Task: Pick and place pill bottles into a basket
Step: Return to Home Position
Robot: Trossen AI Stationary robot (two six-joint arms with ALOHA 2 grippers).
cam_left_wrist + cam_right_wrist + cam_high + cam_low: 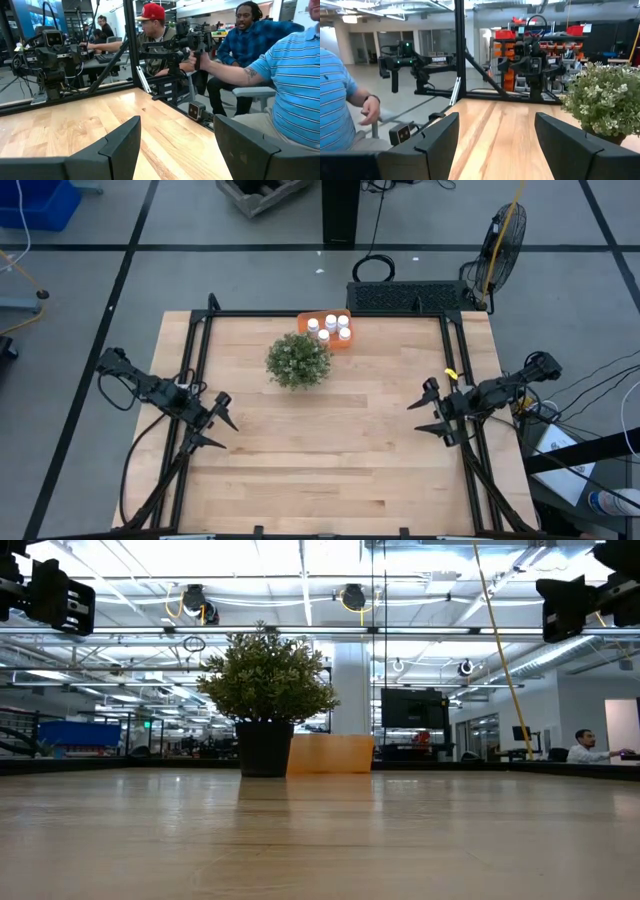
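Observation:
The orange basket [330, 326] stands at the table's far edge with several white pill bottles [331, 322] upright inside it; in the low view the basket [330, 753] shows behind the plant. My left gripper [222, 423] is open and empty above the table's left side; it also shows in the left wrist view [175, 150]. My right gripper [424, 410] is open and empty above the right side; it also shows in the right wrist view [495, 145].
A bushy green potted plant [298, 360] stands just in front of the basket, left of it. Bare wood lies between the two grippers. A black frame [320, 313] borders the table. People sit beyond the table's edge [280, 75].

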